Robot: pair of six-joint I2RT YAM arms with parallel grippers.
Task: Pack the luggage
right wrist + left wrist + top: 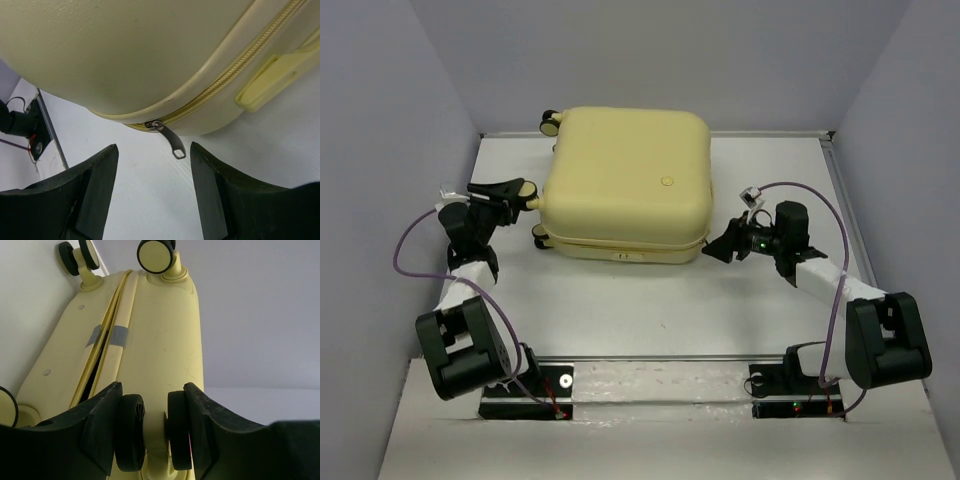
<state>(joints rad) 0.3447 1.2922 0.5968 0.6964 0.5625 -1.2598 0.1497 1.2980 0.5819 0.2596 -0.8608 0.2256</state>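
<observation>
The pale-yellow luggage (pixel 625 185) lies flat and closed at the table's middle back. My left gripper (pixel 527 192) is at its left side, shut on a black double caster wheel (pixel 152 432); both fingers press the wheel's outer faces. In the left wrist view the shell seam (pixel 102 357) gapes slightly, with grey tape across it. My right gripper (pixel 720 245) is open at the luggage's right front corner. In the right wrist view the metal zipper pull (pixel 170 139) hangs from the zip just beyond my spread fingertips (pixel 102 165), untouched.
Other caster wheels (pixel 549 122) stick out at the luggage's back left and at its front left (pixel 540 236). A cream side handle (pixel 272 77) sits on the shell's right side. Grey walls close in the white table (pixel 650 310).
</observation>
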